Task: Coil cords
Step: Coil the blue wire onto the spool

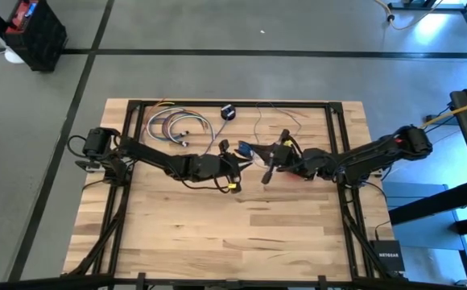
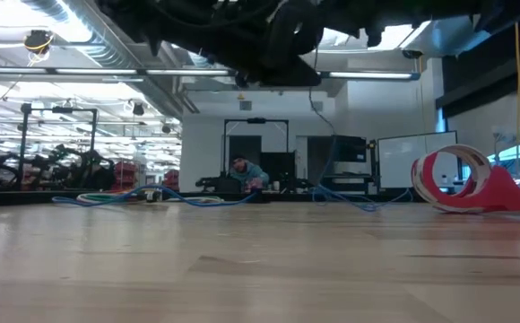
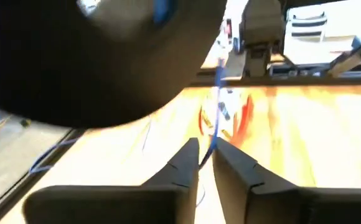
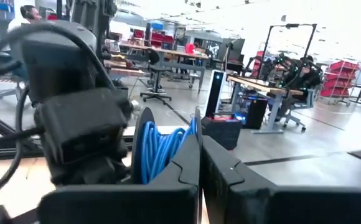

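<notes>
We hold the thin blue cord [image 3: 218, 109] in the left gripper and its spool in the right at table centre: left gripper [image 3: 205, 160] barely parted around the cord, right gripper [image 4: 200, 163] pinched shut, red tape dispenser at three o'clock.

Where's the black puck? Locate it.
In the high view, the puck lies at the table's far edge, near the middle, right of the coiled cords and beyond both arms.

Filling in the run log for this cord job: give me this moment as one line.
left gripper: fingers close around thin blue cord, mid-table | right gripper: shut, raised, facing left | red tape dispenser: on table
</notes>
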Controlling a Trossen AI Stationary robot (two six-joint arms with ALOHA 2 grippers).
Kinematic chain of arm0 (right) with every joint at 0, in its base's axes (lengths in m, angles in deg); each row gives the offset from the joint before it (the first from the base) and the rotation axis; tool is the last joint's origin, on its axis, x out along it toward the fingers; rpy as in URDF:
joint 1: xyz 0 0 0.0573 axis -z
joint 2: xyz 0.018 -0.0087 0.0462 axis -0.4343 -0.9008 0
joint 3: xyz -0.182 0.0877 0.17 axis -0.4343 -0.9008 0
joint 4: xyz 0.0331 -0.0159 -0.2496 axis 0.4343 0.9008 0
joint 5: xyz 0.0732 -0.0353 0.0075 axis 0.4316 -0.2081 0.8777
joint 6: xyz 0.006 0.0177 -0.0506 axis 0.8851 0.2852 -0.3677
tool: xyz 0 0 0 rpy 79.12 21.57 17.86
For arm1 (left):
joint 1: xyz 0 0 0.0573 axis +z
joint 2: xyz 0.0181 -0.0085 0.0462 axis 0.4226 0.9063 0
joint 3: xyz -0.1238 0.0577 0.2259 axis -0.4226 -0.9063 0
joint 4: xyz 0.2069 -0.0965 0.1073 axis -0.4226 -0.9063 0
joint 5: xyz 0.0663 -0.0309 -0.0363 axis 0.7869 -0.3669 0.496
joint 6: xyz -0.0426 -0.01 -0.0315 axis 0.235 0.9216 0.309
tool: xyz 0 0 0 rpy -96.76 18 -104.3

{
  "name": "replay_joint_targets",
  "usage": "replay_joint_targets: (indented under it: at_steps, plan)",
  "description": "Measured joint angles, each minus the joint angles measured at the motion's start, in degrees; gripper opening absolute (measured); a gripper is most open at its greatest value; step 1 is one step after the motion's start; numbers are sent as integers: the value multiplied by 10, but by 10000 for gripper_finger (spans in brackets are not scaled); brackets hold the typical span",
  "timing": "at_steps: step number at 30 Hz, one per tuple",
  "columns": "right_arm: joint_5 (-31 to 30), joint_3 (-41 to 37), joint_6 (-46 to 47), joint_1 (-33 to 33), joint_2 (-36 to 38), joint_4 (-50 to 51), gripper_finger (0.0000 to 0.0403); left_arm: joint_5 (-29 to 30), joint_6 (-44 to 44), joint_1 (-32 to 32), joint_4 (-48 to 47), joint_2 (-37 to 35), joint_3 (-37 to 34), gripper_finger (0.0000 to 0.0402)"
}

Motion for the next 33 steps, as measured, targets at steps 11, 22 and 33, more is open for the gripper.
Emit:
replay_joint_targets:
  at_steps: [11, 22, 33]
  plan:
    - [-1, 0, -16, 0, 13, 31, 5, 1, -18, 10, -51, -1, 0, 124]
    - [17, 0, -17, 1, 13, 31, 5, -37, -25, 11, -41, -1, 0, 116]
    - [28, 0, -34, 1, 13, 4, 6, -49, -16, 14, -23, -1, 0, 115]
